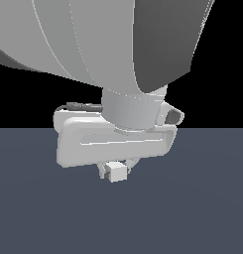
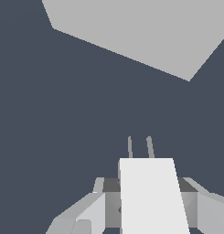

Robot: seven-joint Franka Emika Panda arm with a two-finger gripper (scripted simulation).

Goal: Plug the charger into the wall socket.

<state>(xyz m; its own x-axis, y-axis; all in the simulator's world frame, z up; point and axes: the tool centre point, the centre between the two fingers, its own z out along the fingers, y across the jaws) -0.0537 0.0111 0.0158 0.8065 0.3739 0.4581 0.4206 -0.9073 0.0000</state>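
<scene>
Wrist view: gripper (image 2: 145,205) clamps one charger (image 2: 152,196), two prongs (image 2: 150,147), one wall socket (image 2: 145,32)

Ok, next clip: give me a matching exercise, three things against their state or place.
Things:
1. charger
2. gripper
3. wall socket

States:
A. pale grey plate, apart from the prongs
B. white block with two thin prongs sticking out, held between the fingers
C. shut, carrying something under the arm

Pairs: 1-B, 2-C, 3-A
</scene>
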